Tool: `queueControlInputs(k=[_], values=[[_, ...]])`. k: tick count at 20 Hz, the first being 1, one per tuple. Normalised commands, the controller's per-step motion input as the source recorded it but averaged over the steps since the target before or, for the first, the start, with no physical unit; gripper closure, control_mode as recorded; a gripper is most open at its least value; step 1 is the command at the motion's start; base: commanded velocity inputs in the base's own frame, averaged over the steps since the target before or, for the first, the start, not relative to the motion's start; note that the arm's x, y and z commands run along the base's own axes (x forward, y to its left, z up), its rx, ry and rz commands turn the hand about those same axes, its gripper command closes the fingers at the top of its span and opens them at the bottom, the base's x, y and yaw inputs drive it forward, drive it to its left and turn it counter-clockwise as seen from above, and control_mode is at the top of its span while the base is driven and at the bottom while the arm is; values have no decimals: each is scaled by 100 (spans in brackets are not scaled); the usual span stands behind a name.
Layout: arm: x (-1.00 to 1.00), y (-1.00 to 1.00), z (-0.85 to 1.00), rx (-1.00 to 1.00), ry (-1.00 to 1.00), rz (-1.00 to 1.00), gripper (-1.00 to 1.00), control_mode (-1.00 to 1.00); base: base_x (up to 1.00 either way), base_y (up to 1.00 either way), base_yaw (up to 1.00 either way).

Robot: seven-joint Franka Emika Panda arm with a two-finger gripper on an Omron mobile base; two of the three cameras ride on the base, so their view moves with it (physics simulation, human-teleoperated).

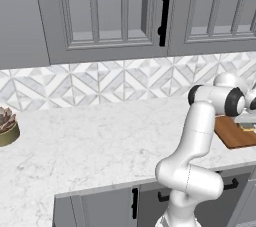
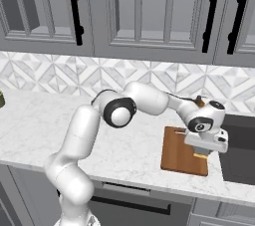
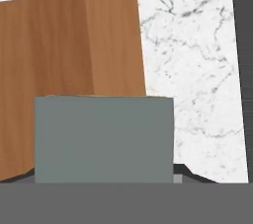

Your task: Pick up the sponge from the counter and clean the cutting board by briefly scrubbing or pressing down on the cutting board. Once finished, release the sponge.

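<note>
The reddish-brown cutting board (image 2: pixel 179 153) lies on the white marble counter (image 2: pixel 40 120), close to its front edge. My gripper (image 2: pixel 201 152) points down over the board's right side and is shut on the sponge (image 2: pixel 200 156), whose yellow body shows just below the hand. In the hand view the sponge's grey-green top (image 3: pixel 104 139) sits between my fingertips, with the cutting board (image 3: pixel 69 35) right behind it and bare counter (image 3: pixel 197 70) to its right. In the left base view the cutting board (image 1: pixel 232 133) and the sponge (image 1: pixel 248 127) are at the far right edge. Whether the sponge touches the board is unclear.
A dark recess (image 2: pixel 239 143) borders the counter just right of the board. A small brownish thing (image 2: pixel 199 102) stands behind my wrist by the tiled wall. A potted plant (image 1: pixel 7 127) sits at the counter's far left. Grey wall cabinets with black handles (image 1: pixel 164 13) hang overhead.
</note>
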Motion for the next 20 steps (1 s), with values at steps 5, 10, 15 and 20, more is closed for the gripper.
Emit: queueControlInputs(k=[5,10,15,20], values=[[-94,1,-25,0,0,0,100,-100,0,0,0],[-49,10,-63,-4,0,0,100,-100,0,0,0],[-21,22,-91,-6,0,0,100,-100,0,0,0],[-36,48,-37,-3,0,0,100,-100,0,0,0]])
